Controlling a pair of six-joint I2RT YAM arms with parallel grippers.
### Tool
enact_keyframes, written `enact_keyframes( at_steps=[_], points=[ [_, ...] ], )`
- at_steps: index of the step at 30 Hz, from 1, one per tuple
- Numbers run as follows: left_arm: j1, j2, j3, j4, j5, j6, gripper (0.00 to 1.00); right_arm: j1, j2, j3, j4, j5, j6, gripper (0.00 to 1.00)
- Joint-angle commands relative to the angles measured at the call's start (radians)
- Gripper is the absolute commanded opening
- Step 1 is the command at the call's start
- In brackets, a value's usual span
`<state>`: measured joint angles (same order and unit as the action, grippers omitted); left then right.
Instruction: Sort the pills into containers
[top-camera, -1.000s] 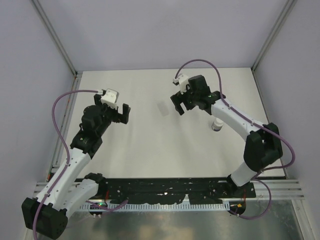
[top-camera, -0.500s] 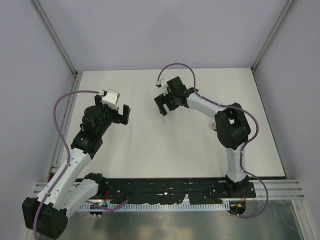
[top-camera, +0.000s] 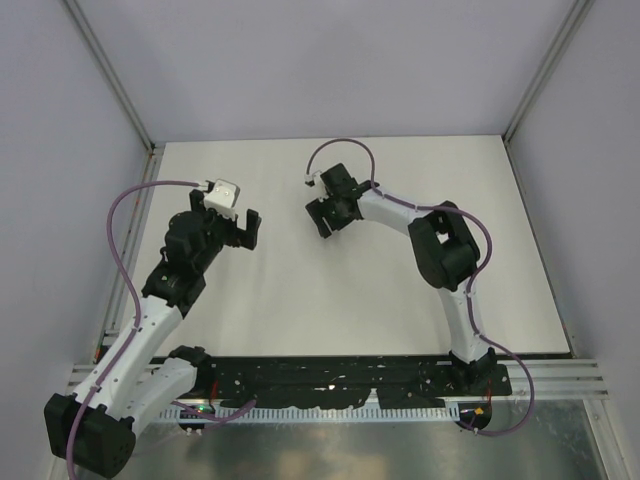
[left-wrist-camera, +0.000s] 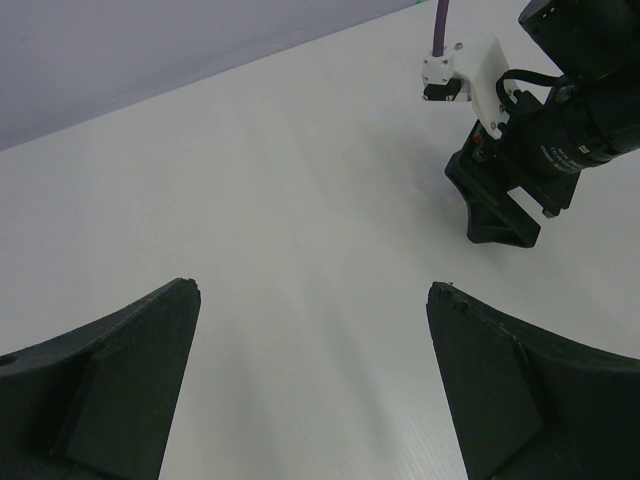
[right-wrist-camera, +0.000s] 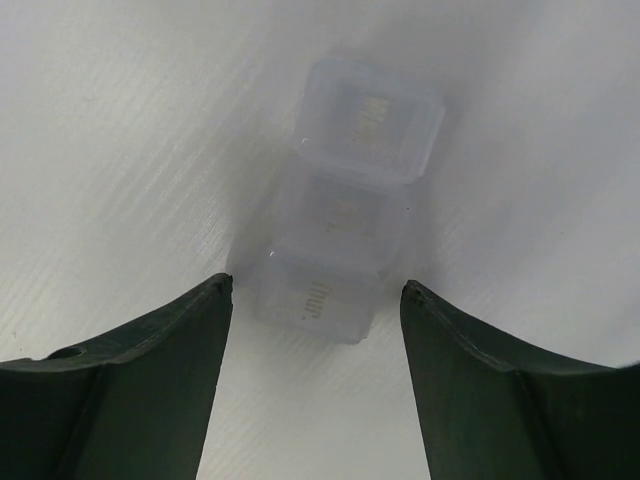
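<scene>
Right gripper (right-wrist-camera: 315, 290), dark matte fingers spread wide, brackets the near end of a frosted clear plastic packet (right-wrist-camera: 345, 210) of rounded square cells, flat on the white table (right-wrist-camera: 100, 150); overhead, the gripper hides it; left gripper (left-wrist-camera: 315, 300) hangs released, empty.

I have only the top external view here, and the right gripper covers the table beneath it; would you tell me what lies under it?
Observer: The right wrist view shows a clear plastic packet lying flat on the table between the open fingers of the right gripper, not yet gripped.
Operator: Thank you. Are there pills in it?
Observer: It has a row of compartments with faint yellowish marks inside, but the picture is too blurred to tell whether those are pills.
</scene>
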<state>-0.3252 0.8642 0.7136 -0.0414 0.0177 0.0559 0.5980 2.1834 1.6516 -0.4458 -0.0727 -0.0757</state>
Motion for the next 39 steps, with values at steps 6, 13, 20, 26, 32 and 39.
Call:
enact_keyframes(
  at_steps=[6,13,20,26,32,39],
  points=[
    [0.005,-0.007,-0.009,0.046,-0.007,-0.001,1.0,0.025,0.016,0.036,-0.002,0.053,-0.002,0.58],
    [0.005,-0.007,-0.011,0.046,0.002,0.002,0.99,0.025,-0.053,-0.001,-0.013,0.047,-0.07,0.31],
    [0.005,-0.021,-0.016,0.044,0.102,0.021,1.0,0.025,-0.31,-0.165,-0.02,-0.047,-0.205,0.18],
    [0.005,-0.021,0.012,-0.043,0.33,0.079,1.0,0.023,-0.536,-0.294,-0.135,-0.22,-0.326,0.15],
    [0.003,-0.008,0.047,-0.095,0.563,0.12,1.0,0.023,-0.718,-0.361,-0.299,-0.442,-0.449,0.15],
    [-0.024,0.041,0.139,-0.186,0.869,0.214,1.0,0.025,-0.864,-0.38,-0.407,-0.535,-0.535,0.14]
  ],
)
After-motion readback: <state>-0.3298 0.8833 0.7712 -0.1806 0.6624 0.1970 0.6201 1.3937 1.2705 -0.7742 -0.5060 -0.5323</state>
